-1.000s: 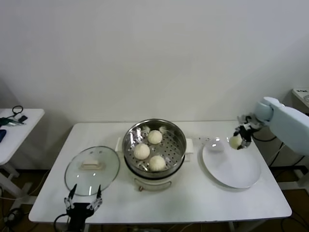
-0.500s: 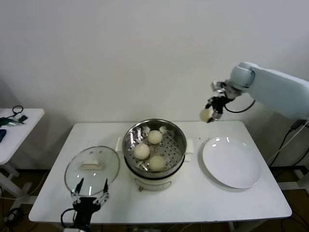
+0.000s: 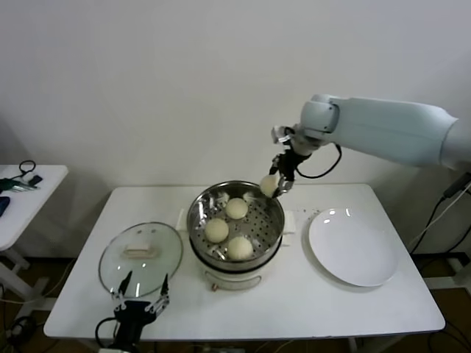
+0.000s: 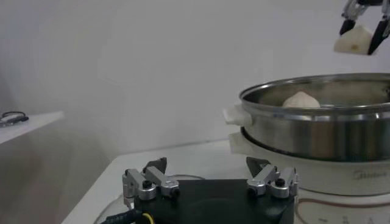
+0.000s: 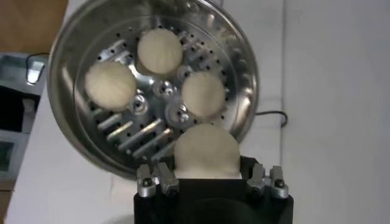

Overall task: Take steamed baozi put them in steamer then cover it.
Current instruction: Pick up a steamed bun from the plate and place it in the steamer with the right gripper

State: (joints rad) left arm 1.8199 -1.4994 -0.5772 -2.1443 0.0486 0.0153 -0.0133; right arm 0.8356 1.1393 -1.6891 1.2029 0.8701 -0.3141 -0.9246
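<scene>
Above the far right edge of the steamer point(image 3: 235, 224), the right gripper point(image 3: 274, 185) squeezes the last baozi point(image 3: 268, 184) — three sit inside. Let go too soon, it could hit the rim and roll off. Near the cover point(image 3: 140, 254), the left gripper point(image 3: 140, 301) waits, wide open.

Steamer mid-table, cover to its left, plate to its right.
Three baozi point(image 3: 227, 229) sit in the steamer point(image 3: 236, 225); a fourth bun point(image 3: 268, 185) hangs above its far right rim. The cover point(image 3: 140, 258) and plate point(image 3: 354, 246) lie on the table point(image 3: 294, 301).
</scene>
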